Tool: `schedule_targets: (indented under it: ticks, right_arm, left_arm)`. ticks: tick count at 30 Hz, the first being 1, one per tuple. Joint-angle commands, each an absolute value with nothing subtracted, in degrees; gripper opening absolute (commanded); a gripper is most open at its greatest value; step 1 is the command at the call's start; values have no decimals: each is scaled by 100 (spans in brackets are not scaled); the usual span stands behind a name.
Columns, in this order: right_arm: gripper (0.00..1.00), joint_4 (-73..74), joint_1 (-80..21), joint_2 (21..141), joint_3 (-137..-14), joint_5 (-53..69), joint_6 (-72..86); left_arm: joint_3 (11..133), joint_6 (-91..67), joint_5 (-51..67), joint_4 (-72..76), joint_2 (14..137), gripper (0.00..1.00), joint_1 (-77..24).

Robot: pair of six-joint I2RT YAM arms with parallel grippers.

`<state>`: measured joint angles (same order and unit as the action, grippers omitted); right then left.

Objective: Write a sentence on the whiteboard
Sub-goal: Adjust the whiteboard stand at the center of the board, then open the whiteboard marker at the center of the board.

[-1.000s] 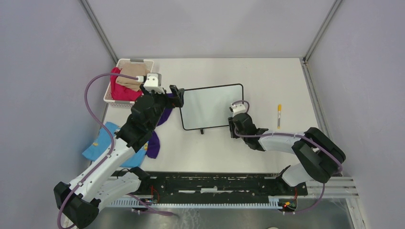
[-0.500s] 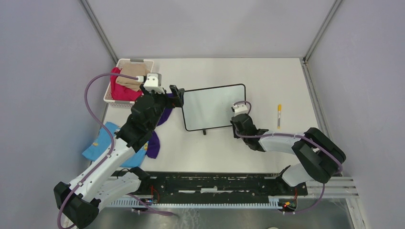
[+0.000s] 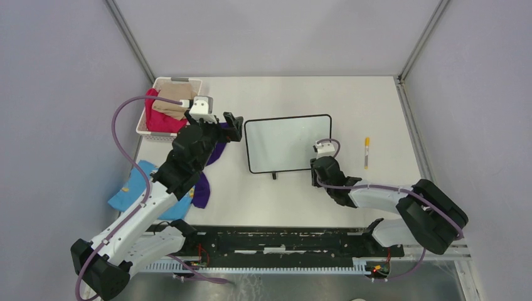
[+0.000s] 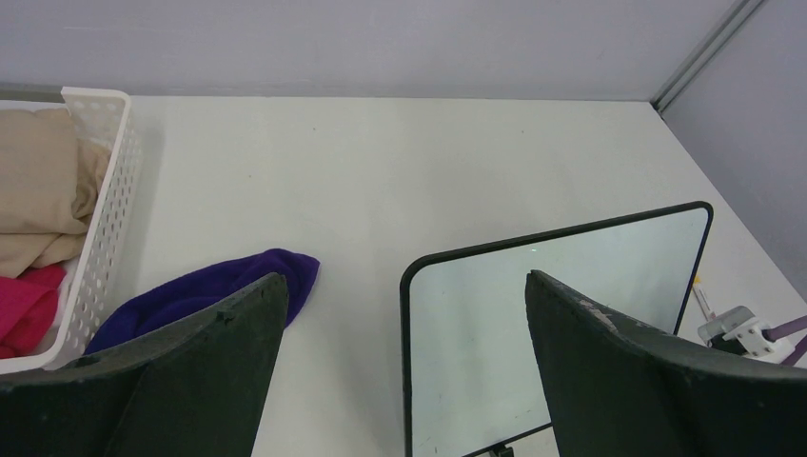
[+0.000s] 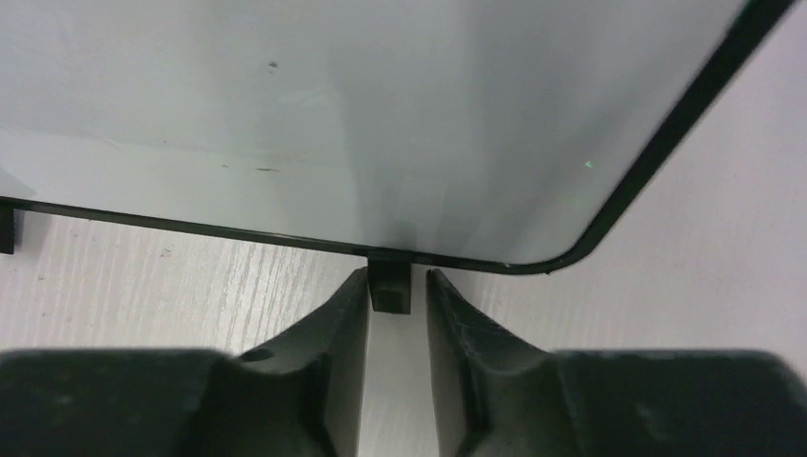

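The whiteboard (image 3: 288, 143) lies flat at mid-table, its white face blank inside the thin black frame; no sentence is in view. My right gripper (image 3: 317, 168) sits low at the board's near right corner. In the right wrist view its jaws (image 5: 395, 281) are closed around the board's small black foot (image 5: 388, 290), the left finger touching it and only a sliver of gap on the right. My left gripper (image 3: 233, 127) hovers wide open just left of the board. Nothing is between its fingers (image 4: 404, 278), and the whiteboard's left edge (image 4: 552, 314) shows between them.
An orange marker (image 3: 367, 152) lies right of the board. A white basket (image 3: 164, 84) of folded cloths stands at the back left. A purple cloth (image 3: 202, 191) and a blue cloth (image 3: 128, 188) lie under the left arm.
The right gripper closed around the board's foot and slid right. The whiteboard shifted right with it and turned squarer to the table edge. The left arm stayed put.
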<state>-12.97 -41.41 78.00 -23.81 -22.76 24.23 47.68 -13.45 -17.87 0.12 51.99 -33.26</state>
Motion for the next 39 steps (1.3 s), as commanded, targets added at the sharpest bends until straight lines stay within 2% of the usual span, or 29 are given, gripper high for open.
schedule_targets:
  ticks: [1, 4, 9, 13, 16, 21, 25, 33, 39]
  right_arm:
    - [43, -994, -4119, 7360, -2298, -2417, 2475]
    - [54, -627, -4115, 6945, -2408, -2456, 2385]
    - [61, 369, -4106, 5990, -2742, -2671, 2191]
    - [64, 1429, -3956, 5665, -3357, -3730, 2155]
    - [64, 1578, -3594, 5438, -3634, -4377, 2212]
    - [59, 815, -2081, 4799, -3526, -3678, 2151]
    - [59, 950, -791, 5510, -3770, -2364, 2415]
    - [56, 611, -249, 7431, -4247, -1911, 1851]
    - [51, 618, 192, 8293, -4620, -1550, 1595]
  left_arm:
    - [4899, -1592, -1757, 216, 5197, 100, -3353]
    - [4904, -1591, -1735, 215, 5186, 100, -3349]
    - [4900, -1601, -1718, 219, 5142, 100, -3354]
    - [4907, -1630, -1680, 228, 5077, 100, -3350]
    - [4892, -1650, -1708, 229, 5019, 100, -3351]
    - [4817, -1702, -1929, 277, 4864, 100, -3407]
    - [4855, -1794, -1874, 248, 4848, 100, -3417]
    - [4849, -1794, -2088, 226, 4622, 100, -3448]
    - [4861, -1825, -2006, 220, 4563, 100, -3481]
